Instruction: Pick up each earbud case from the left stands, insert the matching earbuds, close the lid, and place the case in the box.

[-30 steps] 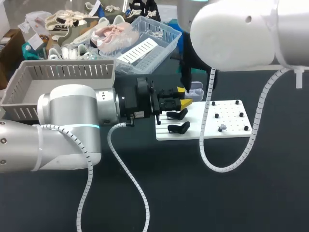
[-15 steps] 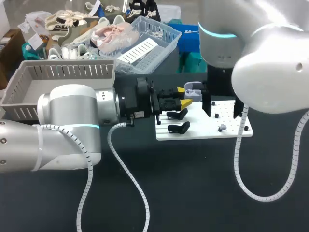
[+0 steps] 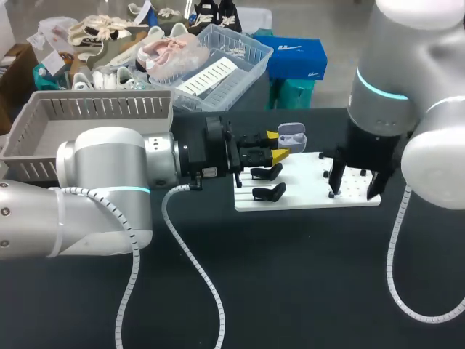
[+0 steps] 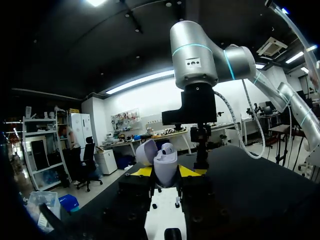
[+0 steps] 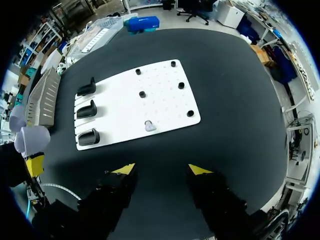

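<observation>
Gray slatted box point(image 3: 102, 107) sits at the far left of the black table point(image 3: 290, 276), behind the left arm point(image 3: 109, 171). This arm reaches level toward the middle. The left gripper point(image 3: 276, 144) is clamped on an earbud case point(image 3: 292, 135), one yellow tip on each side. The case is held off the table, over the far left part of the white board point(image 3: 305, 198). In the left wrist view the left gripper point(image 4: 165, 172) pinches the pale case point(image 4: 165, 166) upright with its lid point(image 4: 146, 151) swung open. One earbud point(image 4: 168, 148) pokes out of the top.

On the near side of that gripper, two black stands point(image 3: 267, 182) show on the board's left part. The right wrist view shows three stands point(image 5: 87, 110) in a row, black pegs point(image 5: 142, 94) spread over the board point(image 5: 160, 100), and a loose earbud point(image 5: 149, 125) lying on the board between the pegs.

Far right, the right arm point(image 3: 392, 94) comes down with the right gripper point(image 3: 354, 185) hanging over the board's right part. In its wrist view the right gripper point(image 5: 162, 170) has its fingers spread wide and grips nothing.
</observation>
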You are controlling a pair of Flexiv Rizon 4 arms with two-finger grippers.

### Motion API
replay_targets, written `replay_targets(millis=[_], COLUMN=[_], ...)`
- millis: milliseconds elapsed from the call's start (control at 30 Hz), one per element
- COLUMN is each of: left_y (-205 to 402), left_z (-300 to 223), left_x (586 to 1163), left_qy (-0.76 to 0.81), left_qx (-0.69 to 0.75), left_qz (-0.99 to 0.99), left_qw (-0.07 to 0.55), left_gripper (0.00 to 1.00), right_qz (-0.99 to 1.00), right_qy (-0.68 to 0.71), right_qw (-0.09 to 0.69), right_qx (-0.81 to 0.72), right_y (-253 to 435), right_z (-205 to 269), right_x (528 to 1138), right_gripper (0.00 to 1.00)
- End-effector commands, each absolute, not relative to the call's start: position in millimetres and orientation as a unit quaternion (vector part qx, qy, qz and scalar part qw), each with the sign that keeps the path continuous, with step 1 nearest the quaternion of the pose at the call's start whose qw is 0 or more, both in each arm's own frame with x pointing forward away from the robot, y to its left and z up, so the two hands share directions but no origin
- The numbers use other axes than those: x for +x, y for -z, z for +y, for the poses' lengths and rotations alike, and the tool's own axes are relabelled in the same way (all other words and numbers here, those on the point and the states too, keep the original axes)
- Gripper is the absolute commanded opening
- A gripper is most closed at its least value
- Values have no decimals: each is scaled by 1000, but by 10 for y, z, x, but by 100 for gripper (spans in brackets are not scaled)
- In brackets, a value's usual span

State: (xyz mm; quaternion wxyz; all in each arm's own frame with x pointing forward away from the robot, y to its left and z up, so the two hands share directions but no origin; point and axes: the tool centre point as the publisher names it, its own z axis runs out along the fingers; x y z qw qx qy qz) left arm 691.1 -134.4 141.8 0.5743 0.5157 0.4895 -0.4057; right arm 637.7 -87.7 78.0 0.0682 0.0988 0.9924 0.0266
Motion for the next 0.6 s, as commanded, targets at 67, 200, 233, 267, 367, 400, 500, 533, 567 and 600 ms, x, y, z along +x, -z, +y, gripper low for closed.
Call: replay_targets(millis=[67, 200, 233, 267, 367, 400, 500, 533, 567, 600], left_y=[-1413, -1413, -1413, -1413, -1413, -1413, -1413, -1413, -1413, -1413], left_z=[-1349, -1349, -1349, -1349, -1349, -1349, -1349, -1349, -1349, -1349], left_x=[6907, 6907, 6907, 6907, 6907, 6907, 6907, 6907, 6907, 6907], left_qy=[404, 404, 404, 404, 404, 404, 404, 404, 404, 404], left_qx=[514, 514, 514, 514, 514, 514, 514, 514, 514, 514], left_qz=[490, 490, 490, 490, 490, 490, 490, 490, 490, 490], left_qw=[576, 576, 576, 576, 576, 576, 576, 576, 576, 576], left_gripper=[0, 0, 0, 0, 0, 0, 0, 0, 0, 0], right_qz=[993, 993, 993, 992, 991, 991, 990, 990, 990, 990], right_qy=[-37, -46, -49, -52, -70, -72, -77, -78, -79, -81], right_qw=[61, 59, 59, 59, 57, 57, 55, 54, 54, 53], right_qx=[90, 95, 94, 94, 96, 98, 100, 100, 100, 99], right_y=[-592, -536, -522, -508, -472, -460, -421, -410, -393, -374], right_z=[-863, -845, -842, -838, -839, -843, -856, -858, -861, -860], right_x=[6578, 6670, 6689, 6708, 6749, 6756, 6768, 6769, 6771, 6774], right_gripper=[62, 57, 58, 56, 55, 53, 52, 50, 51, 51])
